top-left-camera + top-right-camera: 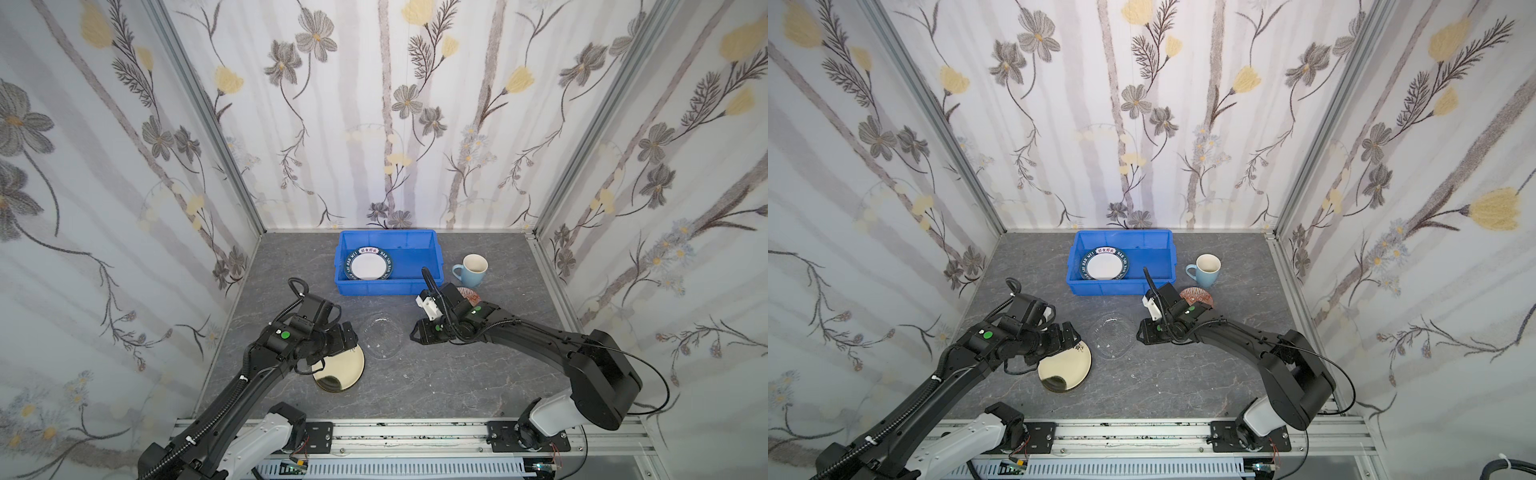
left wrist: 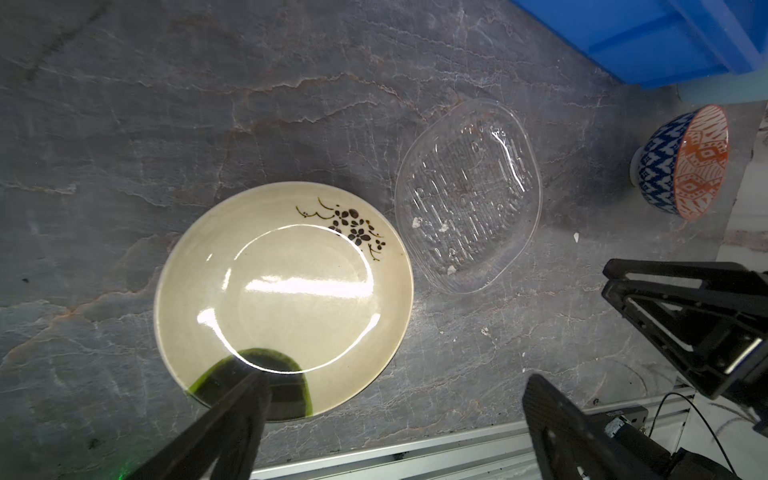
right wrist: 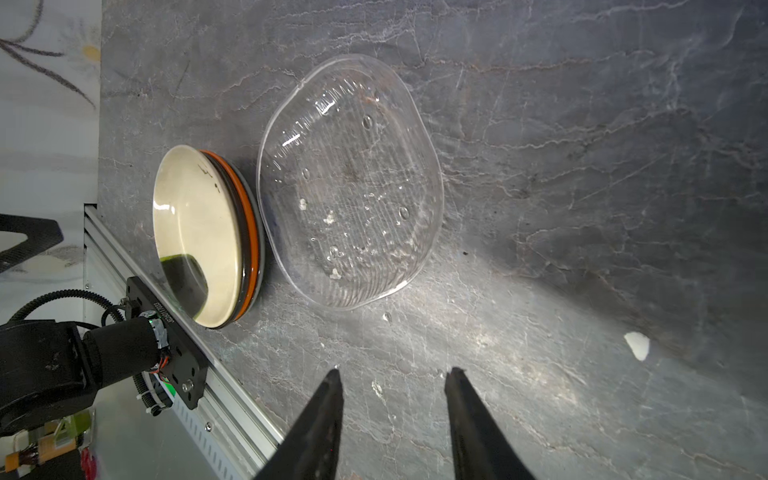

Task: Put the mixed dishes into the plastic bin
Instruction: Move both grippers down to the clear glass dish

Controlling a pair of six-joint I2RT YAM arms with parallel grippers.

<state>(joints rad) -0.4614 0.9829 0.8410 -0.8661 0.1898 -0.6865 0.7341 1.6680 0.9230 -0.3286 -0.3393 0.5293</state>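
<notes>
The blue plastic bin (image 1: 424, 266) (image 1: 1154, 266) stands at the back with a teal patterned plate (image 1: 368, 266) (image 1: 1104, 266) in its left half. On the table lie a clear glass plate (image 1: 382, 336) (image 2: 467, 195) (image 3: 349, 183) and a cream plate with a black sprig (image 1: 340, 370) (image 2: 282, 299) (image 3: 195, 232), which rests on an orange-rimmed plate (image 3: 250, 232). My left gripper (image 2: 395, 399) (image 1: 349, 336) hangs open above the cream plate's edge, one finger over it. Just right of the glass plate, my right gripper (image 3: 395, 374) (image 1: 415, 332) is open and empty.
A pale blue mug (image 1: 471, 270) (image 1: 1204, 270) stands right of the bin. The orange-patterned bowl (image 1: 1196, 297) (image 2: 685, 162) sits in front of it, partly behind my right arm. A metal rail (image 1: 415, 432) runs along the front edge. Papered walls close in three sides.
</notes>
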